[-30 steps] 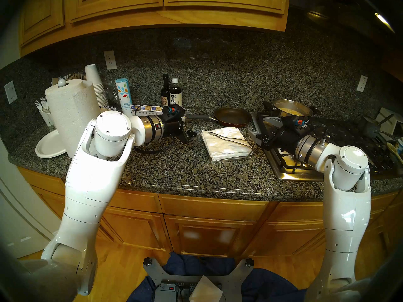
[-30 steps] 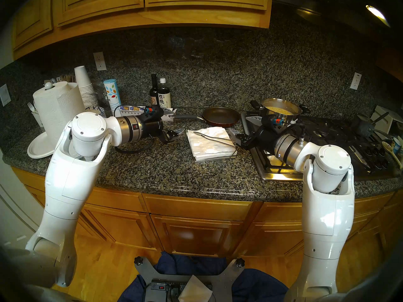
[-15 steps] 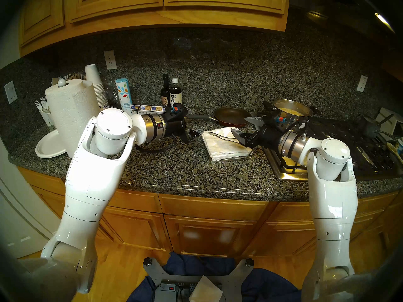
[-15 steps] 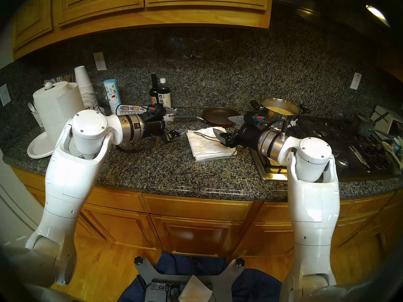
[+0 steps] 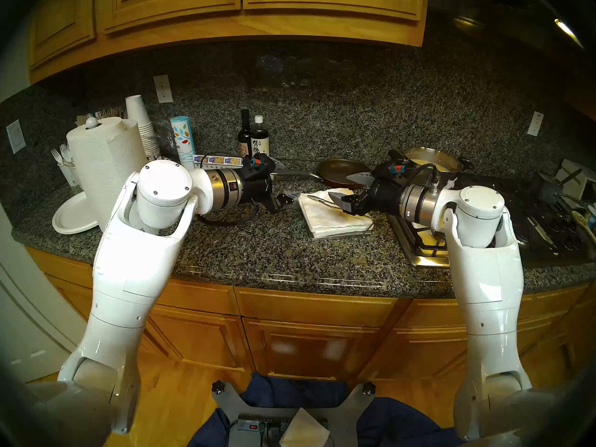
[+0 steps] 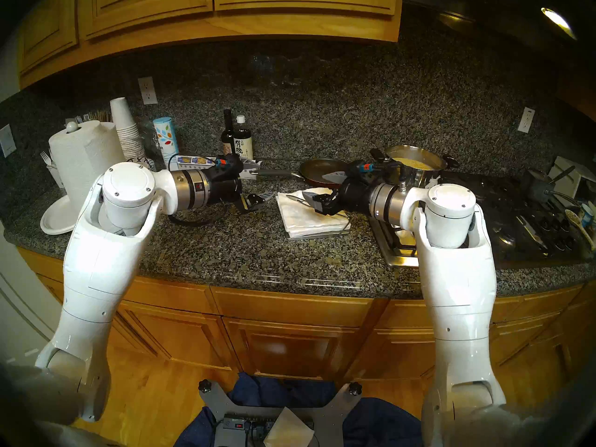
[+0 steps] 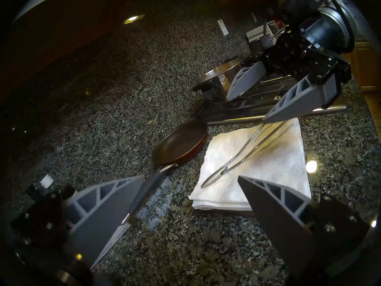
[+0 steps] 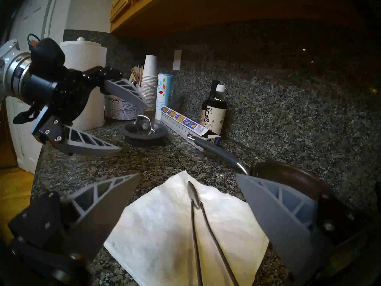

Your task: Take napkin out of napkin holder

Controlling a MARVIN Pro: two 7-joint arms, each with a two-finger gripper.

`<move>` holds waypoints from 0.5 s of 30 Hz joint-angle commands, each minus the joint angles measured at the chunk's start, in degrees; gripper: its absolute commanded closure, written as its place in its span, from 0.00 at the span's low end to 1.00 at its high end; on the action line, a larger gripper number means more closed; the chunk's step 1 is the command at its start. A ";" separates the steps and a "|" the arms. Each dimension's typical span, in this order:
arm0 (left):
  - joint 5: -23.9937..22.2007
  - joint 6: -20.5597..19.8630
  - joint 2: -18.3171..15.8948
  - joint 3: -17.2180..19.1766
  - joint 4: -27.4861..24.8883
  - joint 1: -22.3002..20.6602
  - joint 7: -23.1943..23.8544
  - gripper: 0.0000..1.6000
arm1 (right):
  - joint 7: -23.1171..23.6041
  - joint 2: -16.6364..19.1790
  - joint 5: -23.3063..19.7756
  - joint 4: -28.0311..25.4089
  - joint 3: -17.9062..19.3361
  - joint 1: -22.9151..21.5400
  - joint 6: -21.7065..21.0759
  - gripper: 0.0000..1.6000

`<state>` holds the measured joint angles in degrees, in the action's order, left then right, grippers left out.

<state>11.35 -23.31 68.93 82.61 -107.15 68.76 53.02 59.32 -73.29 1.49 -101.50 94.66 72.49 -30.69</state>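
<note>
Napkins, thin white crinkled paper squares, lie in one thick stack [image 5: 335, 215] on a flat square grey metal napkin holder tray [image 5: 342, 235] in the middle of the speckled granite counter [image 5: 258, 256], between its front edge and the back wall, just left of the steel stove [image 5: 422, 246]. One thin hinged wire arm [image 8: 198, 227] lies across the top napkin [image 8: 165, 227], its long axis running from the tray's right side toward the far-left corner, flattened tip resting on the paper. Two grippers are in view. The right gripper [image 5: 346, 188] is nearer: it hovers over the stack's right half with jaws spread wide, empty, straddling the wire arm, which points away from it. The left gripper [image 5: 285, 182] waits just off the stack's left edge, also wide and empty. Whether the right lower finger [image 7: 288, 106] touches the wire is hard to tell. One brown frying pan [image 5: 342, 175] and one steel pot [image 5: 432, 161] sit behind.
</note>
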 commanded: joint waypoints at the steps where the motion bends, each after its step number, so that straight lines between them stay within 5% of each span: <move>1: -0.26 0.24 -0.24 1.20 -1.98 -0.97 -0.23 0.00 | -0.03 1.54 1.01 0.93 -1.81 -6.74 -0.41 0.06; 6: -0.22 0.14 -0.62 1.76 -2.66 0.00 -0.45 0.00 | 0.20 1.74 1.87 1.95 -2.95 -8.42 -0.68 0.17; 15: -0.43 -0.01 -1.08 2.80 -4.09 1.90 -0.69 0.00 | 2.88 3.52 3.80 5.84 -5.91 -12.48 -1.00 0.16</move>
<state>11.30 -23.32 67.97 84.00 -108.73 70.58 52.75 60.66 -71.42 4.69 -97.07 89.86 66.07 -32.16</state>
